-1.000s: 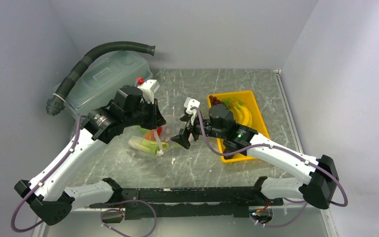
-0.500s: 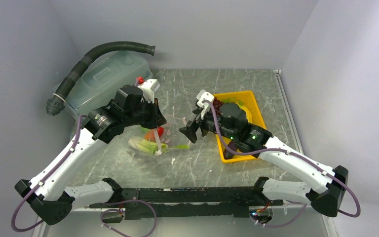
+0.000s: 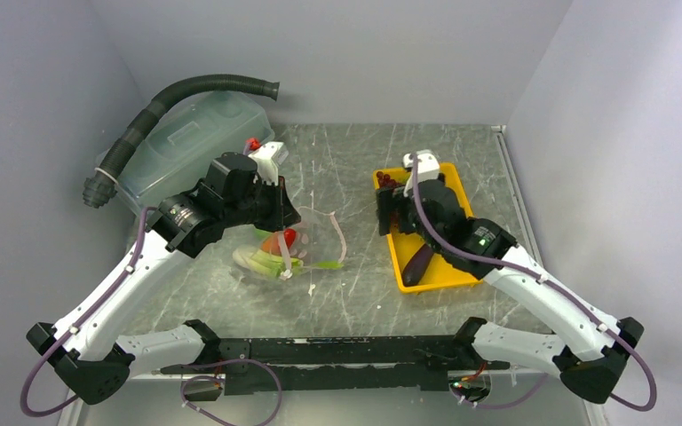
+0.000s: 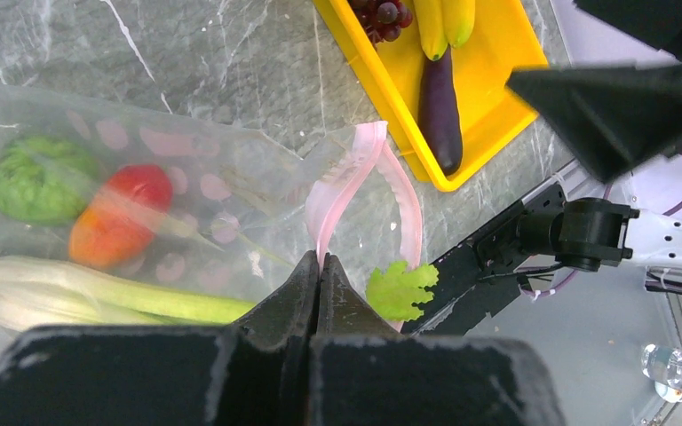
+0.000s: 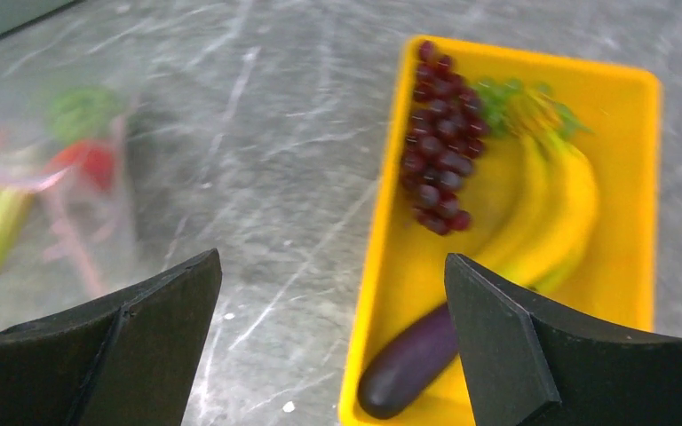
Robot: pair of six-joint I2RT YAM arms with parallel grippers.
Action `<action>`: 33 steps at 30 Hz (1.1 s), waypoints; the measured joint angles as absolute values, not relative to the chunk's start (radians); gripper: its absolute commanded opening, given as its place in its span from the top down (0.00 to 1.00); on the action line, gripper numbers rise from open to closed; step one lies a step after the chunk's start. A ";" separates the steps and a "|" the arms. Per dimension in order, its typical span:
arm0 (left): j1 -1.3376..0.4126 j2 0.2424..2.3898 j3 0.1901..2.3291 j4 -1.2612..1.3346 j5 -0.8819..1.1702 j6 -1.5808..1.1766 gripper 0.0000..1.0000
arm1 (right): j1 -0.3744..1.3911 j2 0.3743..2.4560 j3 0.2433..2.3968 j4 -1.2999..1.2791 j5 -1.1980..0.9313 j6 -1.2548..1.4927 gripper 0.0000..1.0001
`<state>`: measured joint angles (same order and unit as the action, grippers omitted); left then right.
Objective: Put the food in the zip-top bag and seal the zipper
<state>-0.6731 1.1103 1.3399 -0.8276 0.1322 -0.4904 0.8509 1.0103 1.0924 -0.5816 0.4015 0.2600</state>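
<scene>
Grey table [image 3: 355,160] is carrying the clear bag [image 4: 186,169] left of centre, lying flat and partly filled, mouth open. Left gripper [image 4: 320,264] is pinching its pink zipper [image 4: 342,177] with jaws closed; right gripper [image 5: 333,257], jaws apart and empty, is hovering over the yellow tray [image 5: 626,240] toward the left rear corner. Loading is apparently proceeding: next, lowering squarely onto the eggplant [image 5: 404,373].

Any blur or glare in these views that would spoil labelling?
Right wrist: motion-smeared, worst at the left, where the zip-top bag turns to streaks; the grapes are legible. Left wrist: sharp, zipper crisp, only a soft sheen on the bag. Top external: evenly lit, sharp, faint shadows.
</scene>
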 measured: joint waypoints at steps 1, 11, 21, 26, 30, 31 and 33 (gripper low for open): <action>-0.673 1.110 1.340 -0.828 0.134 -0.490 1.00 | 0.819 1.012 1.103 -0.615 0.422 0.284 0.00; -0.673 1.110 1.340 -0.828 0.136 -0.489 1.00 | 0.516 1.135 1.142 -0.733 0.444 0.370 0.01; -0.673 1.092 1.338 -0.832 0.137 -0.483 1.00 | 0.361 1.354 1.211 -0.690 0.424 0.355 0.14; -0.673 1.073 1.330 -0.836 0.136 -0.482 1.00 | 0.310 1.459 1.265 -0.655 0.401 0.341 0.19; -0.673 1.071 1.330 -0.836 0.135 -0.479 1.00 | 0.288 1.550 1.316 -0.635 0.392 0.306 0.19; -0.673 1.070 1.330 -0.837 0.135 -0.479 1.00 | 0.284 1.571 1.330 -0.634 0.388 0.293 0.19; -0.673 1.070 1.330 -0.837 0.135 -0.475 1.00 | 0.279 1.612 1.357 -0.632 0.379 0.268 0.19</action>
